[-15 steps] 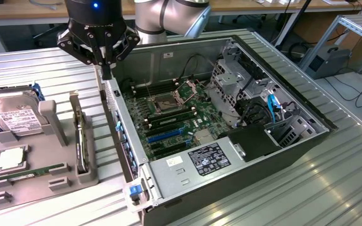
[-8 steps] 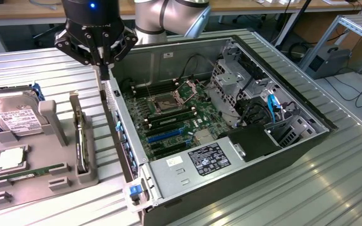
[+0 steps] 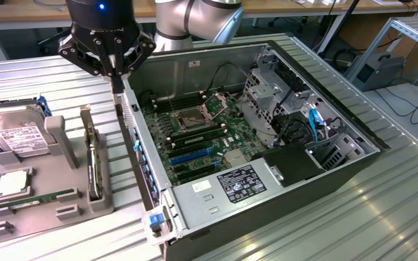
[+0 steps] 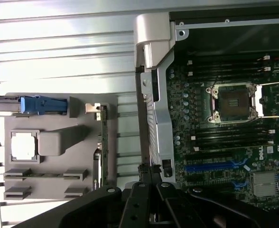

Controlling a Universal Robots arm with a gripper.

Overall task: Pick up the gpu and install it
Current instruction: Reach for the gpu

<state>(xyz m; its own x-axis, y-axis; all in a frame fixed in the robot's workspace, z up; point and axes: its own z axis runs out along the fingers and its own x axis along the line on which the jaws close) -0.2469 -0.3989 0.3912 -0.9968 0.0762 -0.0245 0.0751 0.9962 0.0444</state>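
Nearest in the exterior view, a ribbed metal table [image 3: 383,217] is seen, on which an open computer case [image 3: 267,212] is laid on its side. A blue latch [image 3: 154,219] is fitted at the case's near corner, and a labelled power supply [image 3: 241,185] is mounted just inside the near wall.

Towards the exterior view's left, a grey holder [image 3: 71,204] is set beside the case. A narrow green memory stick [image 3: 38,198] is slotted along its near part, with a CPU [image 3: 13,185] laid flat just behind it. The gpu [image 3: 91,157] is stood on edge in a slot on the holder's case side. In the wrist view the gpu [image 4: 101,147] is seen edge-on, with its pale bracket at one end. Further back, a silver hard drive [image 3: 17,136] is propped tilted in the holder.

Inside the case, the motherboard [image 3: 202,136] is exposed, with blue expansion slots [image 3: 191,156] nearer and an open CPU socket [image 3: 194,114] beyond them. A metal drive cage [image 3: 267,92] is fitted on the exterior view's right.

Beyond the holder, the gripper [image 3: 116,81] is held above the far end of the case's holder-side wall. Its fingers [image 4: 139,199] are pressed together with nothing seen between them, and it is kept apart from the gpu. The arm [image 3: 194,22] is seen behind it.
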